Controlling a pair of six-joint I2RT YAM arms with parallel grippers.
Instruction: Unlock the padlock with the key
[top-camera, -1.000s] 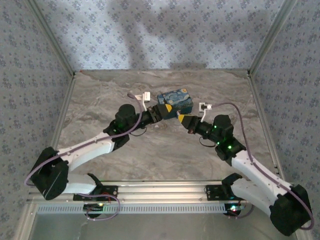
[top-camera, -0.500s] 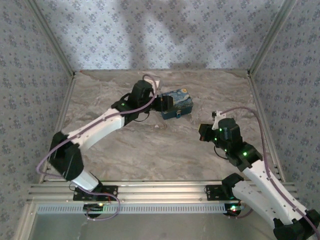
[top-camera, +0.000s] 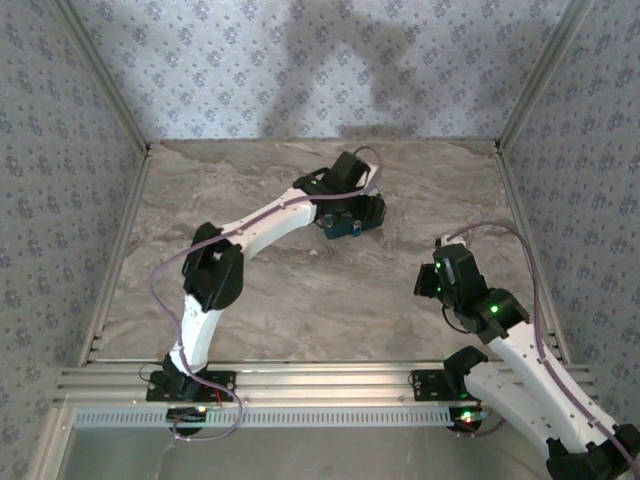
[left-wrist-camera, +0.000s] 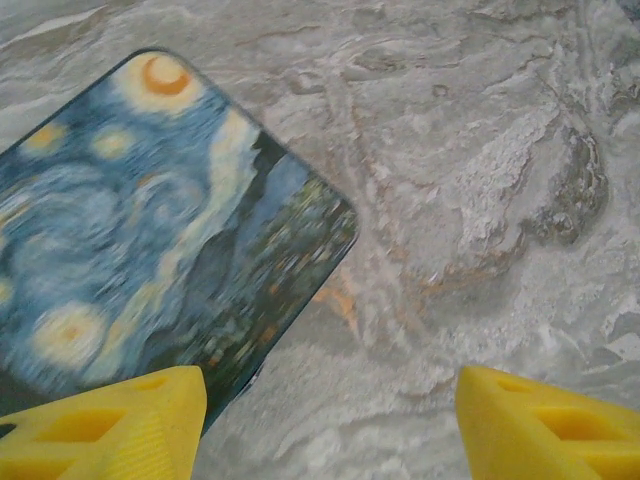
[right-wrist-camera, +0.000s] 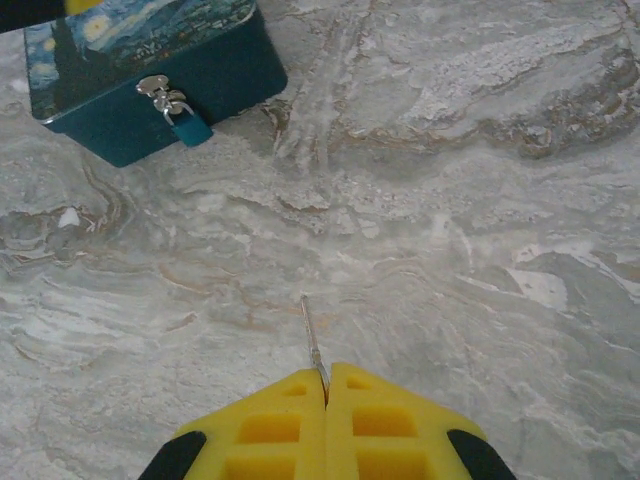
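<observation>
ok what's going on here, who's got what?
Padlock-unlocking job. The right pincer is shut on the key, blade sticking out ahead. The padlock hangs on the front of the painted box, with bare table between it and the key. The left pincer hangs open over the box lid, holding nothing.

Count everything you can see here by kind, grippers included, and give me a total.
Printed box: 1
Padlock: 1
Key: 1
Grippers: 2 (left gripper, right gripper)
Total: 5
</observation>
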